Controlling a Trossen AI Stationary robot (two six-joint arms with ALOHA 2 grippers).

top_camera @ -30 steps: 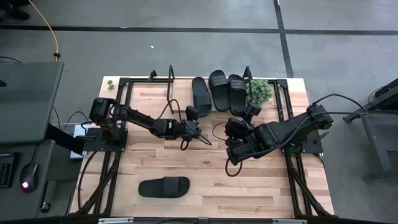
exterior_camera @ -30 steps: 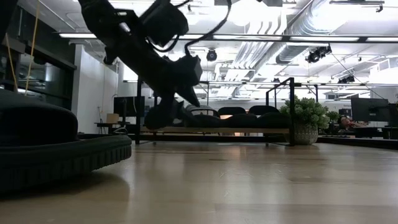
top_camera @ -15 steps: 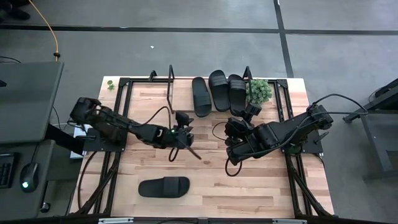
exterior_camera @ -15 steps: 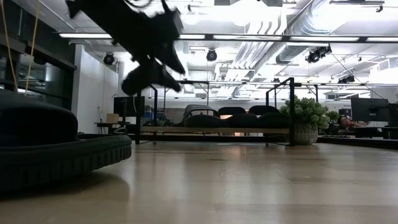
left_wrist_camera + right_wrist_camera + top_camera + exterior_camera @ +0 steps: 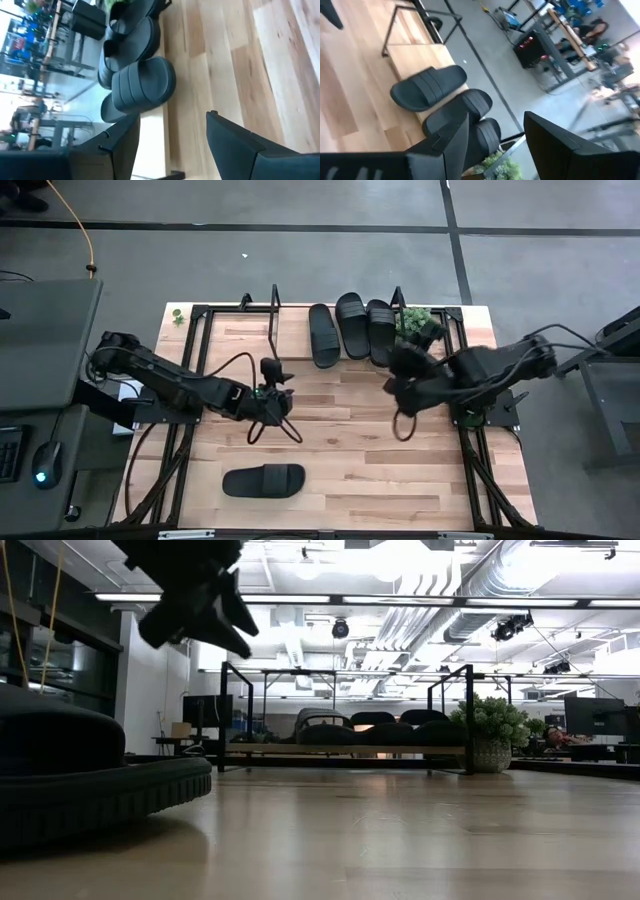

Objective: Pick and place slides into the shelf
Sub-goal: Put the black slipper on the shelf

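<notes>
Three black slides (image 5: 350, 328) lie side by side on their soles on the shelf (image 5: 293, 330) at the table's far edge, also in the low view (image 5: 375, 730). A fourth slide (image 5: 263, 480) lies sole down on the table near its near edge, and looms in the low view (image 5: 80, 780). My left gripper (image 5: 275, 372) hangs open above the table, left of and nearer than the shelf, and looks at the nearest shelved slide (image 5: 142, 85). My right gripper (image 5: 400, 365) hovers open by the shelf's right end and sees the slides (image 5: 427, 87).
A small potted plant (image 5: 417, 325) stands at the shelf's right end, close to my right gripper. Black rails (image 5: 200, 370) run along the table's left and right sides. Bare wood (image 5: 340, 450) lies between the shelf and the fourth slide.
My left gripper has drawn back from the leftmost shelved slide toward the table's left and has risen. My right gripper has moved toward the table's far right, closer to the plant. None of the slides has moved.
</notes>
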